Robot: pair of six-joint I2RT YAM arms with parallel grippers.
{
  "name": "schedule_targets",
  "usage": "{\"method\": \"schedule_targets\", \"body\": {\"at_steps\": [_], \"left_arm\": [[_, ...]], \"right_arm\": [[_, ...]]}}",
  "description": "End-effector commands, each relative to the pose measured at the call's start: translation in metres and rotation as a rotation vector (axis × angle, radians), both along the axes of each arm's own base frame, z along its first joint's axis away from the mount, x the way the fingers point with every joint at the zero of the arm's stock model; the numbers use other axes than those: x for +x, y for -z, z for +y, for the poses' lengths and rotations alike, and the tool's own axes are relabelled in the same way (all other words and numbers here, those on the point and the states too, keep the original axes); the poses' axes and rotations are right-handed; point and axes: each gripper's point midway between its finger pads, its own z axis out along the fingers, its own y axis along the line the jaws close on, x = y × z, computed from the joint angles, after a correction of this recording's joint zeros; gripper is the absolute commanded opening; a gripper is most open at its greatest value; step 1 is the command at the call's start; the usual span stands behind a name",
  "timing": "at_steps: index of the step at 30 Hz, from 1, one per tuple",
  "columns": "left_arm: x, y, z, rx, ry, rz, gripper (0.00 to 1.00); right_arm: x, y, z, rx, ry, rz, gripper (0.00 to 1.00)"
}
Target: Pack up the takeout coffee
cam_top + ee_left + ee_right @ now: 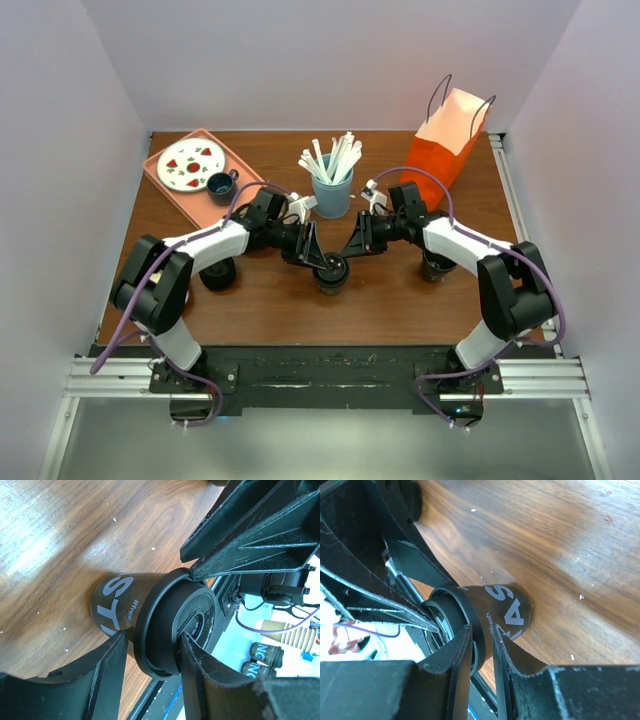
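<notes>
– Wooden tabletop (pixel 400 300) all round, both arms reaching to its middle. Where's the coffee?

– Straight ahead of my left hand (pixel 154 642), right at the fingertips. The coffee cup (pixel 112 605) stands upright, its long axis straight up from the wood, and my left fingers (pixel 110 675) bracket its lid (pixel 170 625), one above and one below the rim. Whether they press on it, I cannot tell.

– And the other side?

– My right hand (pixel 481 637) meets the same cup from the opposite side, at the lid's rim with the jaws nearly together.

– Which arm carries it off?

– The right, I'd judge. The paper bag (pixel 448 140) stands beyond and outboard of my right hand, well apart from my left.
</notes>
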Motion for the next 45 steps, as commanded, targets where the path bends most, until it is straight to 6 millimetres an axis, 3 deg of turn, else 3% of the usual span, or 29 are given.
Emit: {"method": "schedule_targets", "body": {"at_steps": [1, 4, 10, 14, 22, 29, 32, 34, 40, 45], "left_arm": [[-0.017, 0.091, 0.054, 0.38, -0.037, 0.046, 0.38], [-0.016, 0.092, 0.055, 0.384, -0.038, 0.047, 0.38], [-0.014, 0.091, 0.053, 0.388, -0.039, 0.043, 0.38], [-0.014, 0.092, 0.054, 0.398, -0.04, 0.044, 0.38], [-0.023, 0.102, 0.061, 0.432, -0.044, 0.063, 0.38], [-0.031, 0.106, 0.063, 0.446, -0.052, 0.063, 0.38], [-0.031, 0.104, 0.061, 0.44, -0.058, 0.058, 0.38], [-0.029, 0.099, 0.058, 0.424, -0.064, 0.057, 0.38], [-0.014, 0.057, 0.034, 0.303, -0.089, 0.032, 0.43], [0.001, 0.012, 0.012, 0.194, -0.08, -0.004, 0.48]], "right_arm": [[-0.016, 0.009, 0.007, 0.029, -0.099, 0.023, 0.25], [-0.021, -0.002, 0.015, 0.105, -0.156, 0.026, 0.26], [-0.024, 0.008, 0.011, 0.063, -0.184, 0.042, 0.26], [-0.021, 0.033, -0.003, -0.054, -0.138, 0.052, 0.24], [-0.04, 0.092, -0.039, -0.256, -0.022, 0.132, 0.21], [-0.048, 0.105, -0.044, -0.26, 0.037, 0.142, 0.21], [-0.043, 0.096, -0.039, -0.235, 0.03, 0.136, 0.22], [-0.034, 0.074, -0.031, -0.2, 0.028, 0.107, 0.22], [-0.003, -0.013, -0.011, -0.087, 0.065, -0.003, 0.32], [0.004, -0.047, -0.01, -0.079, 0.081, -0.047, 0.38]]}}
